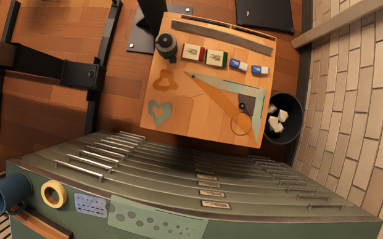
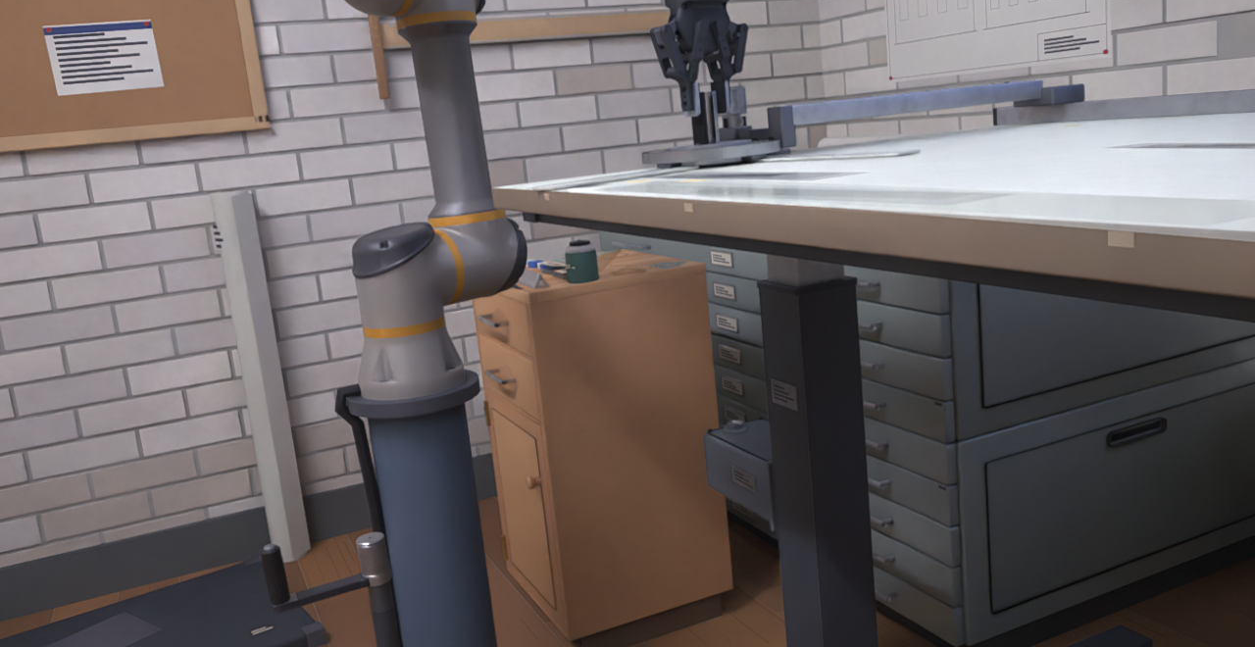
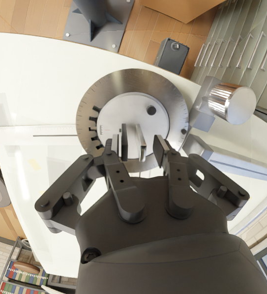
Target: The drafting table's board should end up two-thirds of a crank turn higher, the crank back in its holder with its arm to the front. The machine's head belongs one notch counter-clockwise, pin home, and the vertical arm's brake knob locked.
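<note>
The upright steel grip [image 3: 139, 142] on the drafting machine's head [image 3: 133, 119] stands between the fingers of my open gripper [image 3: 139, 149], which hangs straight down over the head near the board's far left corner [image 2: 713, 95] and holds nothing. The head is a round graduated steel disc with a row of notches [image 3: 94, 129] on its left rim and a dark pin hole [image 3: 151, 110]. A ribbed steel brake knob [image 3: 230, 102] sits on the grey arm to the right of the head. The crank [image 2: 325, 586] rests low by my pedestal, near the floor.
The white drafting board [image 2: 921, 178] spreads to the right on a dark column [image 2: 812, 459]. Beyond it stand grey flat-file drawers [image 2: 1009, 433] and a wooden cabinet [image 2: 605, 442] with drawing tools on top [image 1: 212, 80]. A bin [image 1: 283, 118] of crumpled paper stands beside the cabinet.
</note>
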`<state>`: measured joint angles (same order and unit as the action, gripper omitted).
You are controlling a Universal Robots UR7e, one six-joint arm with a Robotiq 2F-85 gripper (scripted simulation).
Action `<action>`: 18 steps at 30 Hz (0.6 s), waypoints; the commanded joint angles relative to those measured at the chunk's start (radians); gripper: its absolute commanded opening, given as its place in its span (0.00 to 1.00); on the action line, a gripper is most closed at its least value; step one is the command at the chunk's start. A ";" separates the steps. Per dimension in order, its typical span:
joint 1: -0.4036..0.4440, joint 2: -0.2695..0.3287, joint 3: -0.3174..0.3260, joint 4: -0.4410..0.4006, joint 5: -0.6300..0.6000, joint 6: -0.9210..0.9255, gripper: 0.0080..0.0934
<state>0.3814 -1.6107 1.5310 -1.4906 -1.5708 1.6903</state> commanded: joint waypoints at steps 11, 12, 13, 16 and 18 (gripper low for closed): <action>0.000 0.006 -0.073 0.064 0.000 0.000 0.47; 0.000 0.007 -0.082 0.073 0.000 0.000 0.47; 0.000 0.008 -0.092 0.081 0.000 0.000 0.47; 0.000 0.013 -0.122 0.107 0.000 0.000 0.47; 0.000 0.016 -0.141 0.123 0.000 0.000 0.47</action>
<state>0.3814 -1.5945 1.3890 -1.3658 -1.5708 1.6903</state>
